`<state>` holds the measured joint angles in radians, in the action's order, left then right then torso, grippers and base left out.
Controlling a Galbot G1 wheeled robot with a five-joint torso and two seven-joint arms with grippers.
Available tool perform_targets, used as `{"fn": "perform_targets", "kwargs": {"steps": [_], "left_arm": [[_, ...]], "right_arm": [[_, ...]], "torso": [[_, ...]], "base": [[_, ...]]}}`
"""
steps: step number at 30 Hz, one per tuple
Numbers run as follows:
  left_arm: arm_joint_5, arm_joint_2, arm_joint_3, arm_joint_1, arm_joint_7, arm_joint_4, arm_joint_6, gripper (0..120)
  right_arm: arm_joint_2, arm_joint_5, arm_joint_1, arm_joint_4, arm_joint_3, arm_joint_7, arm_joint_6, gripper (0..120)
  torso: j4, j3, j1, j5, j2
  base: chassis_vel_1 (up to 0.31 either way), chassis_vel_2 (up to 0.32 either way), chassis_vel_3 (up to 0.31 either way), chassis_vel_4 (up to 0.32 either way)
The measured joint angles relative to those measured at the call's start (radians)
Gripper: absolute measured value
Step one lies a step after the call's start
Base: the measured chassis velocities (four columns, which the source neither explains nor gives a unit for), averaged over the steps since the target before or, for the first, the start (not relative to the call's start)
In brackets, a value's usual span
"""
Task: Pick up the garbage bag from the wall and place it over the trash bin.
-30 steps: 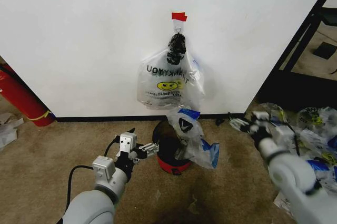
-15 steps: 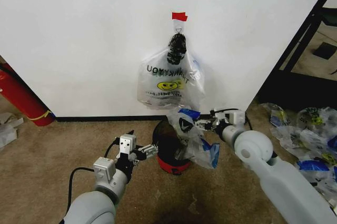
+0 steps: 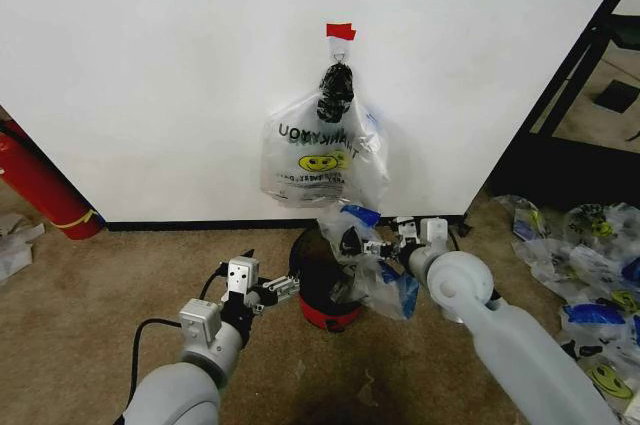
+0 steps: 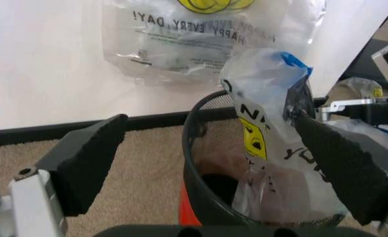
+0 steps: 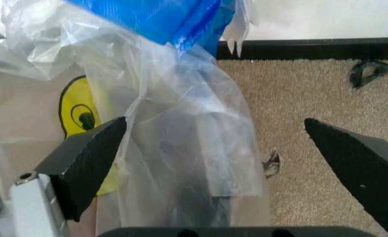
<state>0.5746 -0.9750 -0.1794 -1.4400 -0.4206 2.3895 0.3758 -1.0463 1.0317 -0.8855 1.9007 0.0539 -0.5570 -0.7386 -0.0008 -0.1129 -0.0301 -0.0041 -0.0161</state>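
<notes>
The garbage bag (image 3: 380, 283), clear plastic with a yellow smiley and blue patches, lies crumpled over the right side of the trash bin (image 3: 330, 317) at the foot of the wall (image 3: 150, 65). My right gripper (image 3: 368, 246) is open at the bag's upper part, and its wrist view shows the bag (image 5: 168, 98) between the spread fingers (image 5: 89, 158). My left gripper (image 3: 278, 290) stands open just left of the bin. In its wrist view the bin's rim (image 4: 190, 148) and the bag (image 4: 263, 98) sit between the wide-apart fingers (image 4: 89, 158).
A thick bundle of like bags (image 3: 320, 150) with a black knot hangs from a hook under red tape (image 3: 340, 31). A red cylinder (image 3: 45, 185) leans at the left. A heap of bags (image 3: 590, 255) and a black rack (image 3: 575, 75) stand at the right.
My right arm has swung in from the right to the bag on the bin, moving a little closer in the last half second. The left arm has stayed still.
</notes>
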Motion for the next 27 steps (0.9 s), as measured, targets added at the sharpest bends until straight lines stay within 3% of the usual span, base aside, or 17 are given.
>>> {"fn": "perform_targets", "kwargs": {"steps": [18,27], "left_arm": [[-0.01,0.012,-0.001,-0.013,0.0,0.013,-0.002,100],[-0.009,0.013,0.004,-0.01,0.001,0.013,-0.001,100]], "right_arm": [[0.033,-0.025,-0.191,0.164,0.202,0.014,0.006,100],[0.025,-0.036,-0.166,0.126,0.172,0.029,0.007,100]], "torso": [[-0.0003,0.0,0.0,0.0001,0.0],[-0.0003,0.0,0.0,0.0002,0.0]], "base": [[0.0,0.0,0.0,0.0],[0.0,0.0,0.0,0.0]]}}
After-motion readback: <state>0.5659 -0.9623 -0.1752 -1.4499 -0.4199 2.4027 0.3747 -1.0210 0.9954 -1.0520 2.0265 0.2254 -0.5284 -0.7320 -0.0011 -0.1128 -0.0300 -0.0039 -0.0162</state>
